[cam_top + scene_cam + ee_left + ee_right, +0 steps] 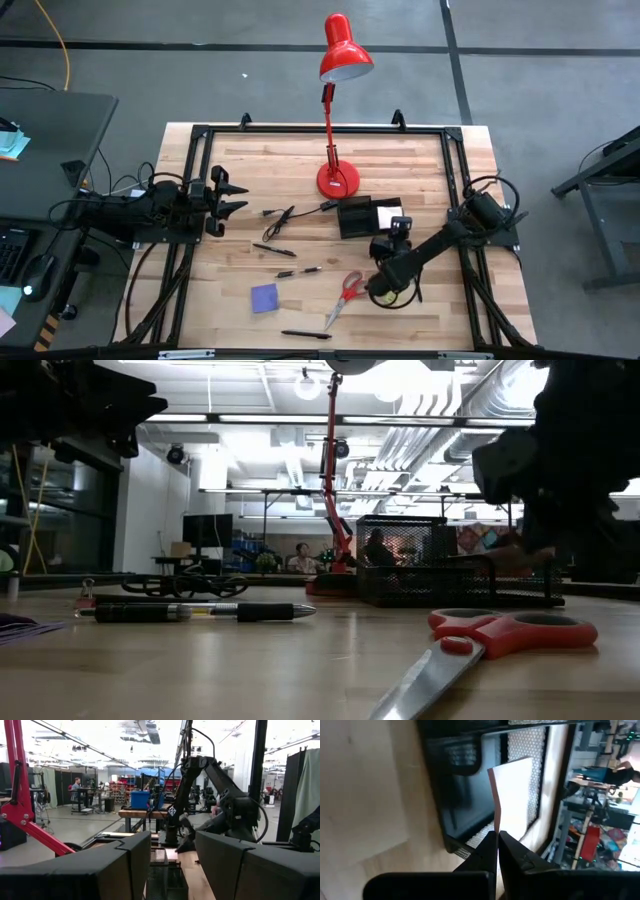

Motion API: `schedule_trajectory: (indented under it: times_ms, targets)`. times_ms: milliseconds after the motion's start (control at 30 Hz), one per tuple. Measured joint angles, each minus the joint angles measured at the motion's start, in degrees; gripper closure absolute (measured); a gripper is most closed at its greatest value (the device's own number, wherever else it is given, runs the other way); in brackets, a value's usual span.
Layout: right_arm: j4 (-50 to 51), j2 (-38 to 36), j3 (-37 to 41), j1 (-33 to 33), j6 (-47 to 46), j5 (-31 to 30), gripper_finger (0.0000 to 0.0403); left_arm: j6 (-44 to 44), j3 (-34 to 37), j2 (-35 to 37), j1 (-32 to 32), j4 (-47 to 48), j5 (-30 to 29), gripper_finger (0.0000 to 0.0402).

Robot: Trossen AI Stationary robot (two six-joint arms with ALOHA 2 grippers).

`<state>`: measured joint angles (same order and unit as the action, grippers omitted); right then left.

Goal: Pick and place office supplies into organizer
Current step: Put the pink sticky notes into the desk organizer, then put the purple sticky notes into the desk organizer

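The black mesh organizer (355,216) stands right of the table's middle, in front of the red lamp's base. My right gripper (399,229) hovers at its right end, shut on a pale sticky-note pad with a pink edge (515,795), which shows above a mesh compartment (535,775). Red-handled scissors (345,294), a purple pad (264,298) and black pens (272,250) (298,271) (305,334) lie flat on the wood nearer the front. My left gripper (232,195) waits open at the table's left side. My right gripper (498,842) pinches the pad between its two fingertips by one edge near a corner (498,826). The fingers slant down from the table's right and near side. The pad shows its broad pale face beyond the fingertips over the organizer. I cannot tell whether its far end rests on anything.
The red desk lamp (337,180) stands just behind the organizer, its arm rising toward the far edge. A thin black cable (282,215) lies left of the organizer. A black frame runs along the table's edges (455,170). Bare wood lies between the pens and the left arm.
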<state>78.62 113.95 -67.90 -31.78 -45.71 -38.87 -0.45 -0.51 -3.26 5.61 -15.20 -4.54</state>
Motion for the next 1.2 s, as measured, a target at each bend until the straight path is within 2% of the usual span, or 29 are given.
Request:
schedule_trajectory:
  times_ms: [400, 567, 800, 900, 1033, 1200]
  targets:
    - [-4.3, 0.0, 1.3, 0.6, 3.6, -1.7, 0.0391, -0.2, 0.0, 0.0, 0.0, 0.0, 0.0, 0.0257]
    - [-5.2, 0.0, 1.3, 0.8, 3.3, -1.9, 0.0352, -0.2, 0.0, 0.0, 0.0, 0.0, 0.0, 0.0257]
    - [-5.0, 0.0, 1.3, 0.8, 1.7, -6.5, 0.0275, 0.0, 0.0, 0.0, 0.0, 0.2, 0.0, 0.0257]
    - [-4.9, 0.0, 1.3, 0.8, 2.0, -4.7, 0.0250, 0.0, 0.0, 0.0, 0.0, 0.2, 0.0, 0.0257]
    - [-3.4, 0.0, 1.1, 0.8, 0.6, -2.9, 0.0227, 0.0, 0.0, 0.0, 0.0, 0.3, 0.0, 0.0257]
    - [2.3, 0.0, -2.4, 0.6, -4.9, -3.3, 0.0218, 0.0, 0.0, 0.0, 0.0, 0.4, 0.0, 0.0257]
